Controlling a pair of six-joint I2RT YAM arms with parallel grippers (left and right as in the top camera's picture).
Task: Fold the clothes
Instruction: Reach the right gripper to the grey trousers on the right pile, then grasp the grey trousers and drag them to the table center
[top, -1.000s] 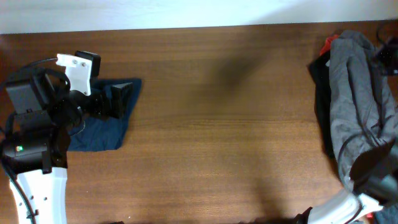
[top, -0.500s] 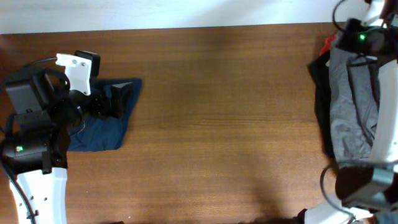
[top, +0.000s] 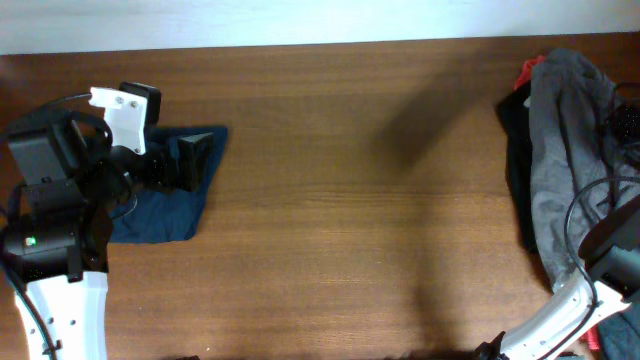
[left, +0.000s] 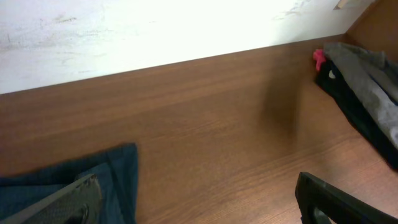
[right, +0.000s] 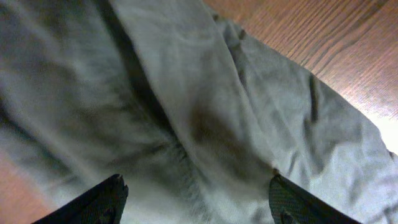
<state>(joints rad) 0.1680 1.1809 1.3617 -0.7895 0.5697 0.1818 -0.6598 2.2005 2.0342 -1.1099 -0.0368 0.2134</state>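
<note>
The clothes, a pair of grey shorts (top: 565, 170), lie crumpled in a long heap at the table's right edge, also seen in the left wrist view as the grey shorts (left: 367, 68). In the right wrist view grey cloth (right: 186, 106) fills the picture, and my right gripper (right: 196, 200) hovers close over it, open wide with nothing pinched. My left gripper (top: 205, 158) is far away at the left, open over a dark navy garment (top: 160, 215), and its jaws (left: 199, 202) stand wide apart.
A black garment (top: 515, 180) lies under the shorts, with a red one (top: 527, 72) showing at its far end. The right arm's white link (top: 560, 315) crosses the front right corner. A cable (top: 600, 190) loops over the shorts.
The right arm swung up along the table's right edge and came back to the front right corner, and its gripper has opened. The left arm has not moved.
</note>
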